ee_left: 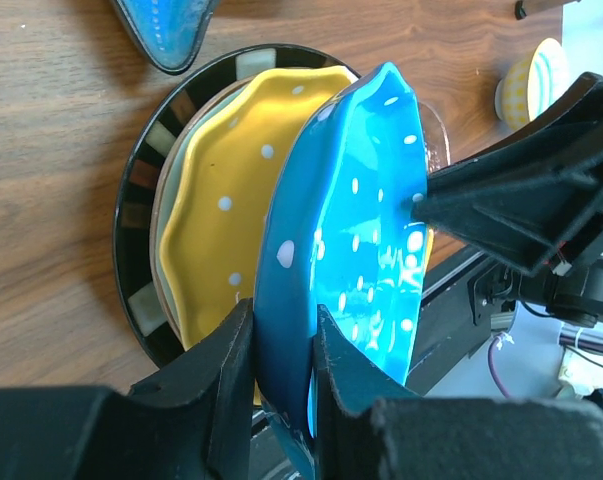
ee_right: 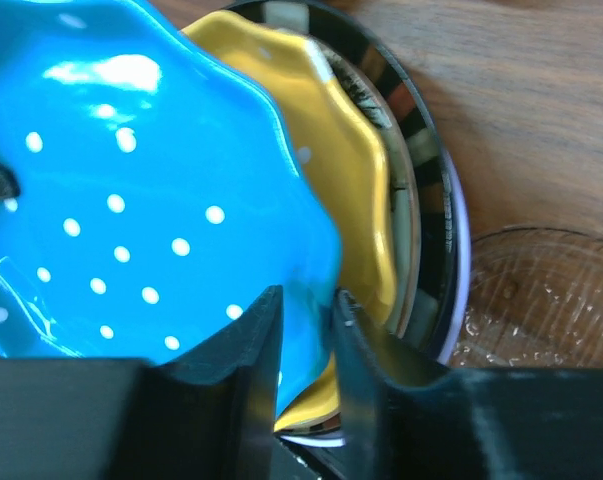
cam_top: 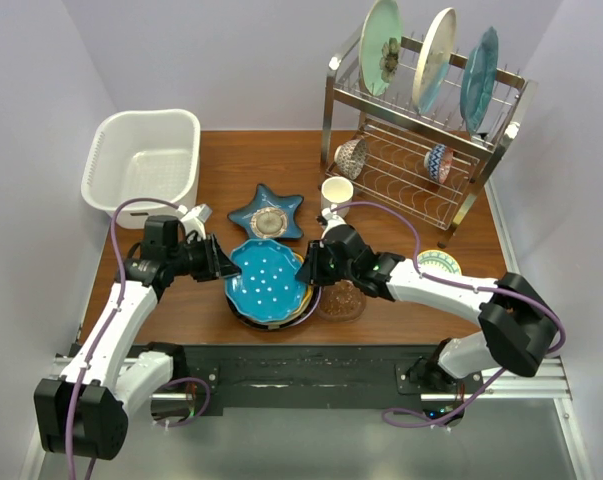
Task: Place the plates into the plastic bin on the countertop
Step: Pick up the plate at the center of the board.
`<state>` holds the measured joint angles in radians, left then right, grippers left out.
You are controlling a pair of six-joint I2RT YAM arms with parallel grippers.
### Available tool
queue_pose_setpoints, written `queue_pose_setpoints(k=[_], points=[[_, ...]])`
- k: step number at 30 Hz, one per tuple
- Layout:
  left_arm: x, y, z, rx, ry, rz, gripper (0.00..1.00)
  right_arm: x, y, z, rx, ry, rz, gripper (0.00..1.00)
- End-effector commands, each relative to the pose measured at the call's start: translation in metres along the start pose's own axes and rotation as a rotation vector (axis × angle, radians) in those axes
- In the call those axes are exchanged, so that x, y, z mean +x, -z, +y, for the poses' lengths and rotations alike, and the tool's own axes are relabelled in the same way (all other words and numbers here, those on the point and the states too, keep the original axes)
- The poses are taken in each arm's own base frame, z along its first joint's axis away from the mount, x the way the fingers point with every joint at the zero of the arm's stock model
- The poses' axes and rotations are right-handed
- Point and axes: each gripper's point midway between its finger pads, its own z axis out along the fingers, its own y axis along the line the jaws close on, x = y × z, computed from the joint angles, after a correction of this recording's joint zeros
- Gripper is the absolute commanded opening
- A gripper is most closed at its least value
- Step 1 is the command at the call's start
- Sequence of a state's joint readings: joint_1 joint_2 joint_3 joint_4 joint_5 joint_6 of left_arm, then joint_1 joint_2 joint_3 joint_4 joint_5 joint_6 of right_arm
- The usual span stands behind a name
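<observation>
Only the left claw pinches the plate; the right claw is letting go of it. The left claw [cam_top: 219,262] has its two fingers pressed on the left rim of the bright blue scalloped plate with white dots [cam_top: 269,282], and the right claw [cam_top: 309,268] is opening around the opposite rim. From the left wrist, the left claw [ee_left: 281,320] holds the blue edge [ee_left: 351,230] between its fingers, with the plate tilted up away from the yellow-orange scalloped plate [ee_left: 231,180] below it. That plate lies in a stack on a black-rimmed plate [ee_left: 141,200].

The right wrist view shows the right claw [ee_right: 306,310] opening around the blue rim [ee_right: 131,200], beside the yellow-orange plate [ee_right: 351,170] and a clear glass dish [ee_right: 541,300].

The stack sits at the near middle of the reddish-brown wooden surface [cam_top: 251,160]. A blue star-shaped dish [cam_top: 268,212] lies just behind it. The white plastic bin [cam_top: 149,116] stands at the far left corner, well apart from the held plate. Three more plates stand upright in the steel wire rack [cam_top: 421,170] at the far right.
</observation>
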<state>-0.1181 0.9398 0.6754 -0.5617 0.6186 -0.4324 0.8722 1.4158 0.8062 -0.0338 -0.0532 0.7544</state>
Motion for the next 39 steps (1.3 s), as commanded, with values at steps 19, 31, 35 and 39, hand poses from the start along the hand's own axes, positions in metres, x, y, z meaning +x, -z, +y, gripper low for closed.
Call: queue_pose_setpoints(k=[19,31,35,39], points=[[-0.043,0.029,-0.055,0.094,-0.039,-0.110,0.00,-0.054,0.057,0.056,-0.164,0.071,-0.222,0.75],[-0.061,0.037,-0.065,0.099,-0.054,-0.158,0.00,-0.053,0.074,0.027,-0.051,0.092,-0.270,0.82],[-0.065,0.037,-0.066,0.101,-0.055,-0.161,0.00,-0.049,0.073,0.025,-0.049,0.106,-0.258,0.84],[-0.074,0.037,-0.066,0.088,-0.059,-0.173,0.00,-0.045,0.069,0.024,-0.047,0.111,-0.237,0.85]])
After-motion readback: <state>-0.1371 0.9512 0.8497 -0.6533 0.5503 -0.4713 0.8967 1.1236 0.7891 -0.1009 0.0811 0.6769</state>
